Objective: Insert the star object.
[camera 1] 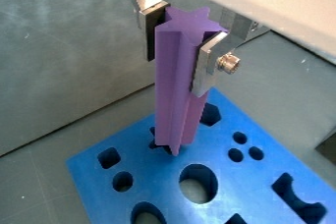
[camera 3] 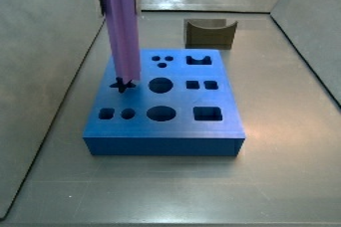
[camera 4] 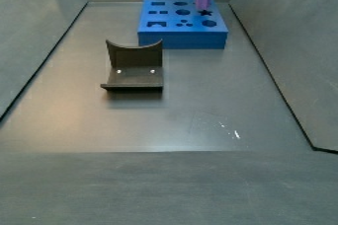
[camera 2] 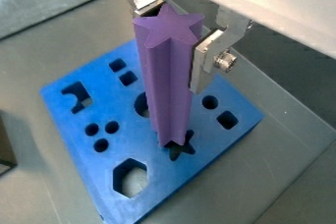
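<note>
The blue block (camera 3: 167,107) lay flat on the grey floor, its top face cut with holes of many shapes — round, square, hexagonal and a star. Well apart from it stood a dark olive block (camera 4: 132,67) with a curved notch, untouched and no part of this job.

The star object (camera 1: 180,81) hung upright above the blue block, directly below the fingers, its lower end over the star-shaped hole (camera 2: 180,145) near one edge of the block. Its whole length was above the block's top face, so I judged the insertion not yet begun.

The gripper (camera 1: 180,39) was at the top of the prism, in both wrist views. Its fingers (camera 2: 206,59) were closed on the prism's upper end, one silver plate flat against each side, the jaws only as far apart as the purple ridges allowed.

The step in hand looked like lining the star up over the hole — its points not yet matched to the cutout. The next move would call for a straight push downward, keeping the prism vertical and its ridges lined up with the cutout so it did not bind, and then opening the fingers once it bottomed out.
</note>
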Controlling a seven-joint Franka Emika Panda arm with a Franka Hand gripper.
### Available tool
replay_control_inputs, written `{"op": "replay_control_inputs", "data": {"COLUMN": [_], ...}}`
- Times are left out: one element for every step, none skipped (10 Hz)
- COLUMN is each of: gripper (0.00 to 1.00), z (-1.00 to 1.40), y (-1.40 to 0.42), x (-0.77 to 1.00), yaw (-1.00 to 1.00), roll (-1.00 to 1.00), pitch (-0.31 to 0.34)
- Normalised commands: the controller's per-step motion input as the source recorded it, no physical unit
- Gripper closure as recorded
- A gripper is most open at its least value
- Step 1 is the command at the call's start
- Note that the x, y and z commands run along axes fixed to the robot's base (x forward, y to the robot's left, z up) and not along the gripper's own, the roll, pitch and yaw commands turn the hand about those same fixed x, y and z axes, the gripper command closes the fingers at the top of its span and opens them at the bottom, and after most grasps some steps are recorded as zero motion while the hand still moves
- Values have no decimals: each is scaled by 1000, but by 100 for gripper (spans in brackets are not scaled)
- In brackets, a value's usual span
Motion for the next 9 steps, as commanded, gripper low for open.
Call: {"op": "replay_control_inputs", "data": {"gripper": [100, 100, 100, 100, 100, 100, 100, 100, 100], "z": [-317, -329, -354, -271, -111, 0, 0, 0, -77], "y": [0, 0, 0, 0, 0, 0, 0, 0, 0], "x": [0, 0, 0, -120, -211, -297, -251, -229, -31], "yaw": [43, 100, 194, 251, 300, 426, 474, 434, 340], "roll": [-1, -50, -87, -84, -71, -56, -20, 0, 0], "pitch": [0, 0, 14, 0, 9, 0, -1, -43, -39]}}
